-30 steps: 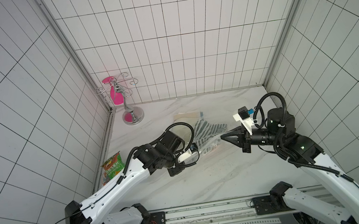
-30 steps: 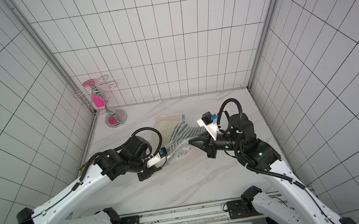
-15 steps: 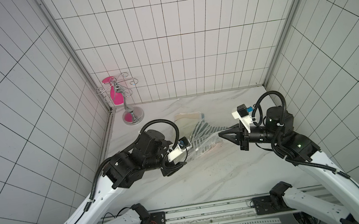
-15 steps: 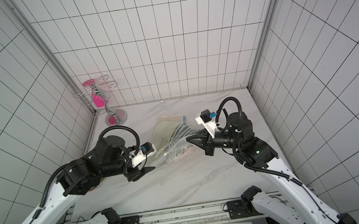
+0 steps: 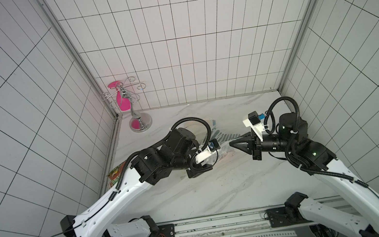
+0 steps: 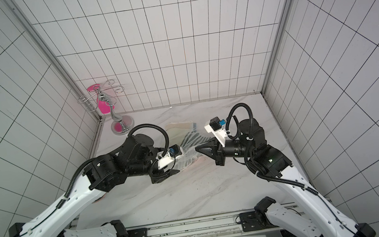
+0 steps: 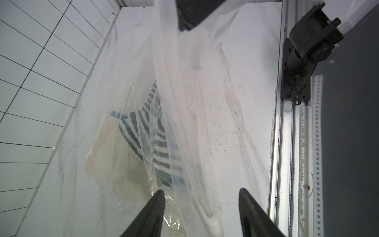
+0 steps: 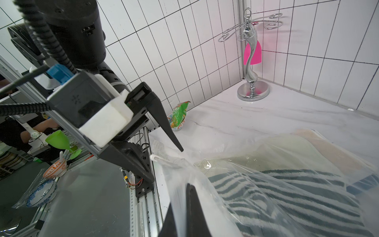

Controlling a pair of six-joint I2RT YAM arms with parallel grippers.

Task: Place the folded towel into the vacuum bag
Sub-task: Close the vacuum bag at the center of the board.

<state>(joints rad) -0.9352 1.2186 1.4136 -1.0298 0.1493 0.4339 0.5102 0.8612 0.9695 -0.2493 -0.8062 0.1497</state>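
Near the front of the marble table (image 5: 219,191), the left gripper (image 7: 202,190) has its jaws well apart. Clear film of the vacuum bag (image 7: 184,102) hangs loose between them, not pinched. Opposite it, the right gripper (image 8: 189,190) is closed tight on the bag's lifted edge. Farther back, the striped folded towel (image 8: 287,197) lies inside the bag on the table. A chrome stand (image 5: 139,121) occupies the far left corner.

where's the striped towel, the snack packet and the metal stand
striped towel (image 8: 287,197), right wrist view, its striped middle
snack packet (image 8: 179,115), right wrist view, its green front
metal stand (image 8: 253,91), right wrist view, its round base
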